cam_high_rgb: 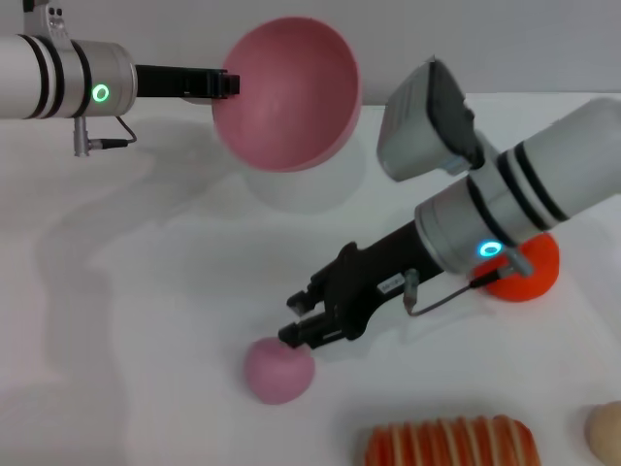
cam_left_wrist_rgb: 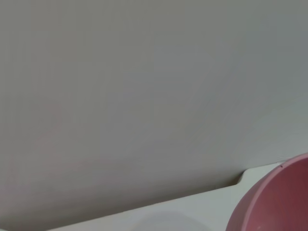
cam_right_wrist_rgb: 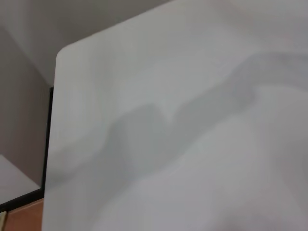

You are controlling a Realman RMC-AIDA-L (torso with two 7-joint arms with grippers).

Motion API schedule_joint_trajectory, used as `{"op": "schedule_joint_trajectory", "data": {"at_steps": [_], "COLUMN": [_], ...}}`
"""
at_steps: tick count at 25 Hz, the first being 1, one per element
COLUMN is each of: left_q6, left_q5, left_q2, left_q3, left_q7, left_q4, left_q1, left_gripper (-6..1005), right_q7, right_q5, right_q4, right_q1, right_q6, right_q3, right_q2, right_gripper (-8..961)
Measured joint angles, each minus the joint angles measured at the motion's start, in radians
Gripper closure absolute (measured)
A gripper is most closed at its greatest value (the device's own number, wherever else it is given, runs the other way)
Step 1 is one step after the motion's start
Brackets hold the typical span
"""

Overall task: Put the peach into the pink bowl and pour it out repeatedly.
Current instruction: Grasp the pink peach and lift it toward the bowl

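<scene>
though close, peach [cam_high_rgb: 278, 370] below right hand [cam_high_rgb: 300, 328]

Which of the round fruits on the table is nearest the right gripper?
The peach, pale pink, just below the right gripper. The orange-red fruit sits farther back, partly behind that arm.

A bright orange-red fruit [cam_high_rgb: 529, 272] sits on the white table [cam_high_rgb: 146, 320] toward the right side. Along the near edge lies an orange-and-cream striped item [cam_high_rgb: 451, 442] (cut off by the frame), and just beside it a pale beige object [cam_high_rgb: 606, 432] at the corner.
</scene>
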Motion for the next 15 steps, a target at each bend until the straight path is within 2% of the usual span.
{"op": "schedule_joint_trajectory", "data": {"at_steps": [12, 15], "left_q6": [0.005, 0.005], "left_q5": [0.000, 0.000], "left_q2": [-0.017, -0.018], "left_q3": [0.010, 0.015], "left_q7": [0.011, 0.012], "left_q4": [0.000, 0.001], "left_q1": [-0.004, -0.003], "left_gripper": [953, 953], "right_q7": [-0.011, -0.010], "right_q5": [0.045, 0.057], "right_q4": [0.073, 0.090], "right_q1": [0.021, 0.025], "right_q6": [0.085, 0.118], "right_q3": [-0.103, -0.142], "right_q2": [0.005, 0.006], "right_gripper": [498, 466]}}
